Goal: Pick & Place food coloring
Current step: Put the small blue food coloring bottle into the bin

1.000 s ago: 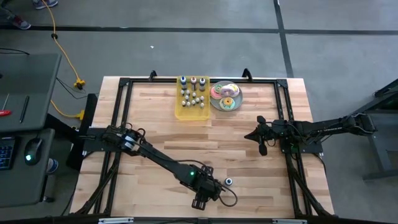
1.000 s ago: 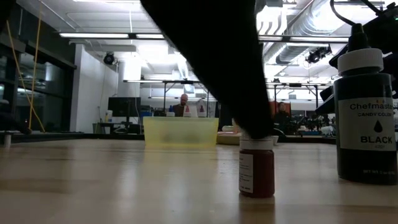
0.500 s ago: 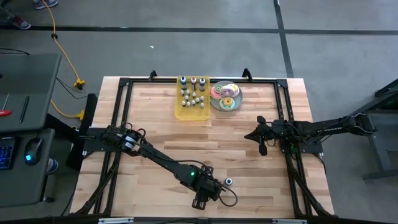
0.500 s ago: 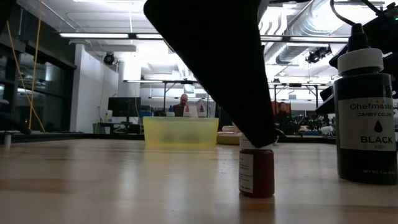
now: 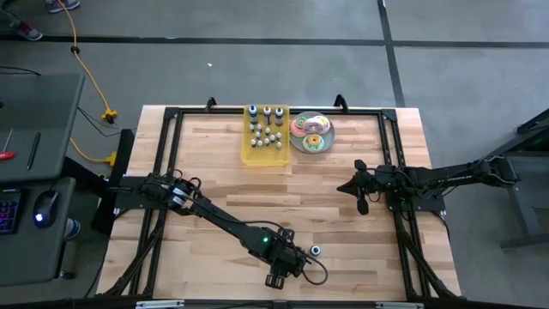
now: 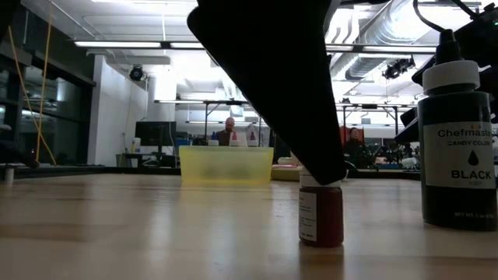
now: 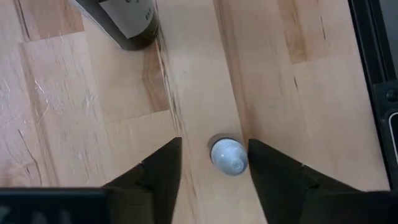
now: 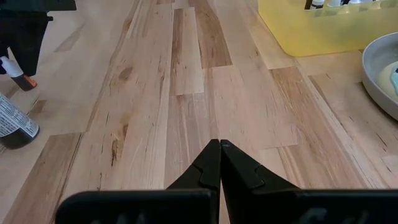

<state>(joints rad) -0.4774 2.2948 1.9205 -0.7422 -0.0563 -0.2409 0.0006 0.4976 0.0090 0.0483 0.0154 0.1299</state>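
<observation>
Left end effector poised over a small bottle, ready to grasp.

The left end effector (image 7: 211,168) hung open near the front edge of the tabletop (image 5: 214,172), fingers straddling a small white-capped bottle (image 7: 229,155) without touching it; closing on it looked the next move, then carrying it to the yellow tray (image 5: 264,137) at the back edge, where other bottles stood. The left arm reached diagonally across the tabletop. The right end effector (image 8: 219,149) waited closed near the right edge.

grey concrete floor (image 5: 257,69), ceiling strip lights (image 6: 124,44), exposed ducts (image 6: 381,31), dark windows (image 6: 23,117)
</observation>
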